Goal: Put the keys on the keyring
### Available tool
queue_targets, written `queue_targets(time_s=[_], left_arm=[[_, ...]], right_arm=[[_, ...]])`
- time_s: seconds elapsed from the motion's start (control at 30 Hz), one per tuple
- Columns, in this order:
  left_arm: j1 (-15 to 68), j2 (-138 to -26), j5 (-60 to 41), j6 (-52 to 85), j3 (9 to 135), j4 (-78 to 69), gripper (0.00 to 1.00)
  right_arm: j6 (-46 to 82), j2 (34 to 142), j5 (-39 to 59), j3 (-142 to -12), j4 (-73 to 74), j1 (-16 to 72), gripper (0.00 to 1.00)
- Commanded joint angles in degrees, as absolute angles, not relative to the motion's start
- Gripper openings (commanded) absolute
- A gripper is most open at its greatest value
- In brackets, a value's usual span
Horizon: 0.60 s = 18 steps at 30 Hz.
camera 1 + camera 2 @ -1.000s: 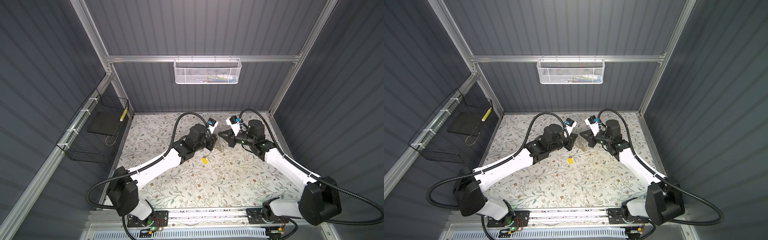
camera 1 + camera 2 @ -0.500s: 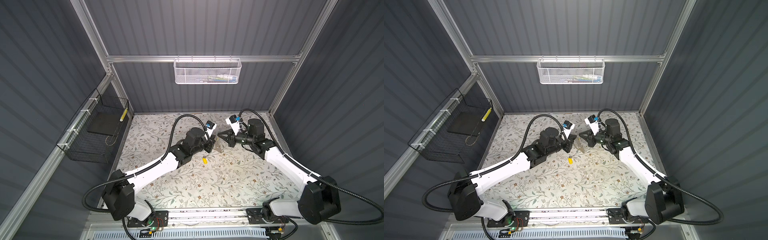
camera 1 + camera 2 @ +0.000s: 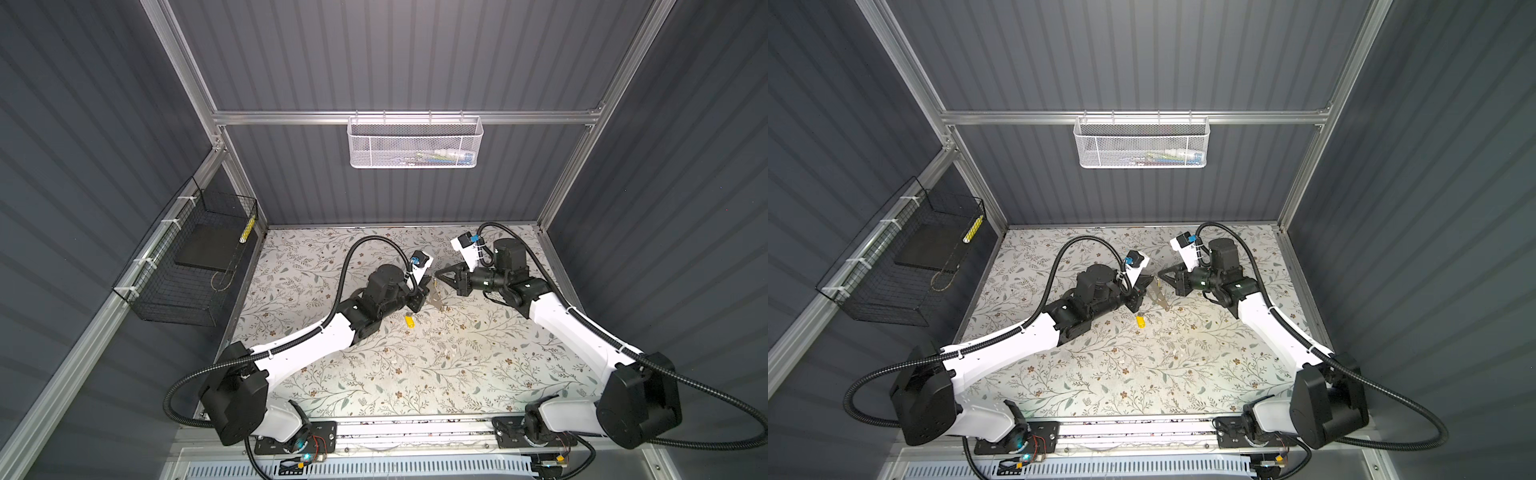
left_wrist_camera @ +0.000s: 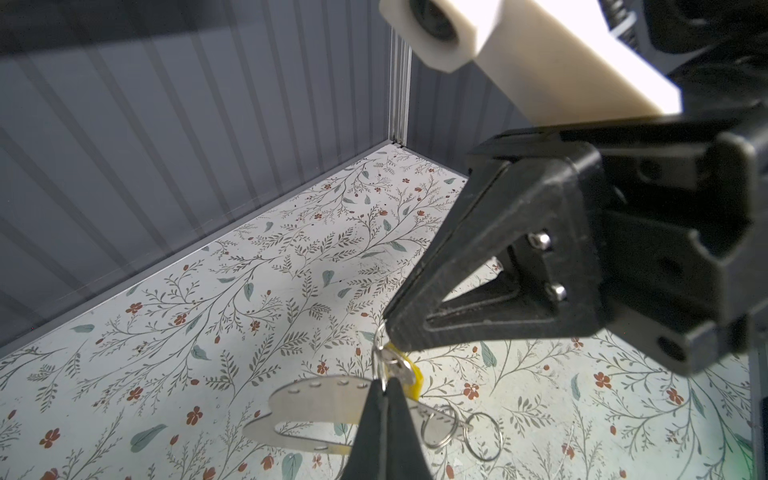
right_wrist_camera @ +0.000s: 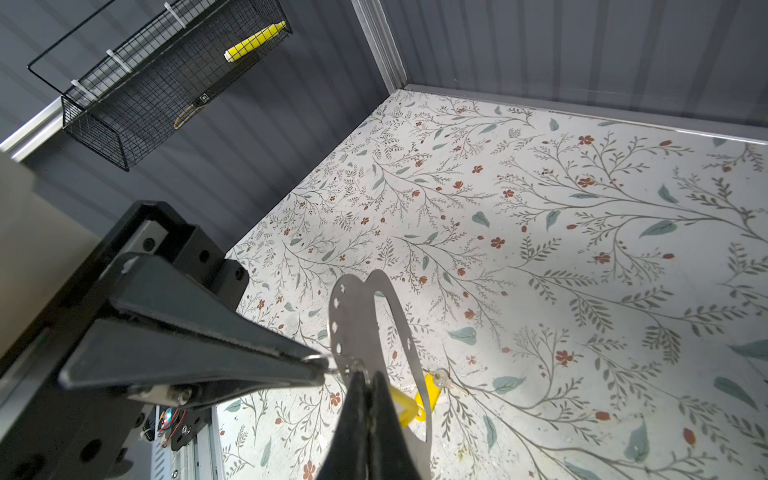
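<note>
**Bench stock: both claws closed at the loop**

1. Left claw (image 4: pixel 384 390). I read its fingers as pressed together, nipping one end of the holed band of the keyring (image 4: pixel 316 394).
2. Right claw (image 5: pixel 365 382). It is also pressed together, nearly tip to tip with the left claw. It pinches at the thin wire ring of the held key (image 4: pixel 405 372). I cannot tell whether ring or tag sits between the pads.
3. Keyring. A flat grey metal oval with a large opening and a row of small holes along one band. In a top view the keyring (image 3: pixel 435 297) is up off the table, carried between the two tips toward the back of the workspace.
4. Held key. A yellow tag with a silvery key, touching the keyring's edge just beside both tips.
5. Loose key (image 3: pixel 410 322). A yellow tag with a silvery piece, flat on the table near the tips, on the side of the arm bases and apart from the keyring. From the right wrist I see it through the oval opening.
6. Wire rings (image 4: pixel 459 422). Two bare rings by the keyring's far end. I cannot tell whether they are lying or hanging.
7. Table (image 3: pixel 415 374). It is covered with a floral-patterned sheet.
8. White mesh basket (image 3: pixel 374 145), hung on the back wall.
9. Black wire basket (image 3: pixel 166 299), hung on the left wall. It holds a dark slab (image 3: pixel 205 247) and a yellow stick (image 3: pixel 248 227).
</note>
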State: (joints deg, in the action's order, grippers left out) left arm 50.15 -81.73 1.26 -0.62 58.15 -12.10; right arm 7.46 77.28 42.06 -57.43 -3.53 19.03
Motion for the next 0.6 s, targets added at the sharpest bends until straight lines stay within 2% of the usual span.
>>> queue_targets(time_s=[0.0,0.57], left_arm=[[52.39,-77.44,-5.07,-2.81,57.42,-19.19,0.0],[52.66,-74.85,-8.43,-5.59,52.15,-26.38,0.0]], right_arm=[[9.02,78.42,34.08,-58.45,-5.24,17.77,0.0],[11.97,79.27,33.8,-63.56,-14.14,18.01,0.0]])
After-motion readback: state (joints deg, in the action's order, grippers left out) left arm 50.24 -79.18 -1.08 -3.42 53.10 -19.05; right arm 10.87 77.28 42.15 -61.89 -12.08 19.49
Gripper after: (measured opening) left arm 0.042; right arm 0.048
